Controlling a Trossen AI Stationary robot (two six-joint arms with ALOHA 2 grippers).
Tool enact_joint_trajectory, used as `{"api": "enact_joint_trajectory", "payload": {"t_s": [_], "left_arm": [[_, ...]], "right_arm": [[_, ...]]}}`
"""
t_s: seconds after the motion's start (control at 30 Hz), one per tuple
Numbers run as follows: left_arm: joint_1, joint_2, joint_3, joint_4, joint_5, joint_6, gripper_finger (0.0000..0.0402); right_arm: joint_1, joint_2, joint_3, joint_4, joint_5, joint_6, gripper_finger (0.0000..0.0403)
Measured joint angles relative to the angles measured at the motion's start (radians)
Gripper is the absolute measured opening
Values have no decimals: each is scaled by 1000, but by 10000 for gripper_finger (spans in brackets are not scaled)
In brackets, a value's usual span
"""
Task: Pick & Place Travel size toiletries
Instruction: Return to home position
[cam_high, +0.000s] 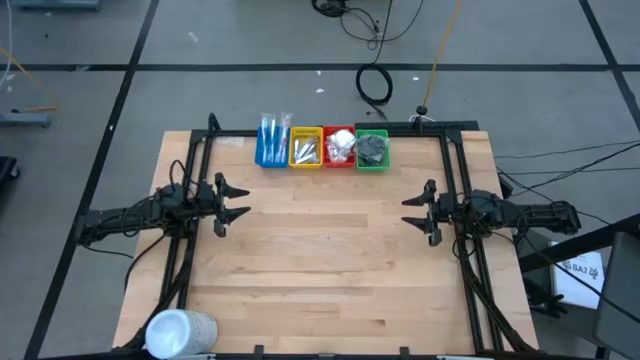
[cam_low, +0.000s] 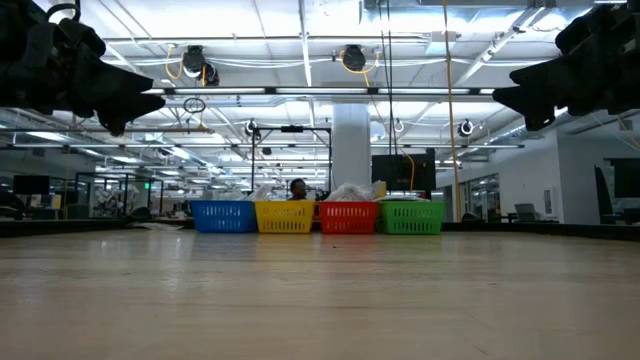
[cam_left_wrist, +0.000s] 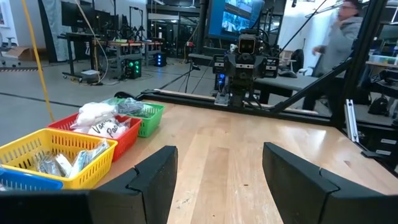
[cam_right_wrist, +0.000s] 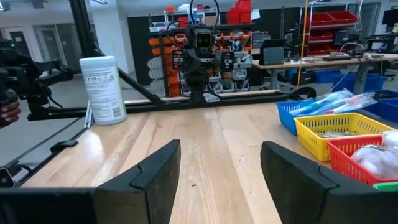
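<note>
A white canister (cam_high: 180, 332) is standing at the near left corner of the tabletop (cam_high: 330, 270). Further in, the left tool (cam_high: 240, 201) and the right tool (cam_high: 410, 211) are hovering at opposite sides, facing each other, both with fingers spread open and gripping nothing. Well apart from both tools, at the far edge, wrapped toothbrushes (cam_high: 272, 135) are lying in the blue bin (cam_high: 272, 165), silver tubes (cam_high: 306, 150) in the yellow bin (cam_high: 306, 165), white packets (cam_high: 342, 143) in the red bin (cam_high: 339, 165) and dark discs (cam_high: 373, 148) in the green bin (cam_high: 372, 167).
</note>
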Motion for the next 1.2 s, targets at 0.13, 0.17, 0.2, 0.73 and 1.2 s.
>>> {"api": "enact_joint_trajectory", "payload": {"t_s": [0.13,0.17,0.2,0.73,1.2], "left_arm": [[0,0,0,0,0,-9,232],[0,0,0,0,0,-13,232],[0,0,0,0,0,-19,232],[0,51,0,-2,-11,42,232],[0,70,0,-2,-11,106,232]], "right_arm": [[0,0,0,0,1,2,210],[0,0,0,0,1,2,210],[0,0,0,0,1,2,210],[0,0,0,0,3,2,210],[0,0,0,0,3,25,210]]}}
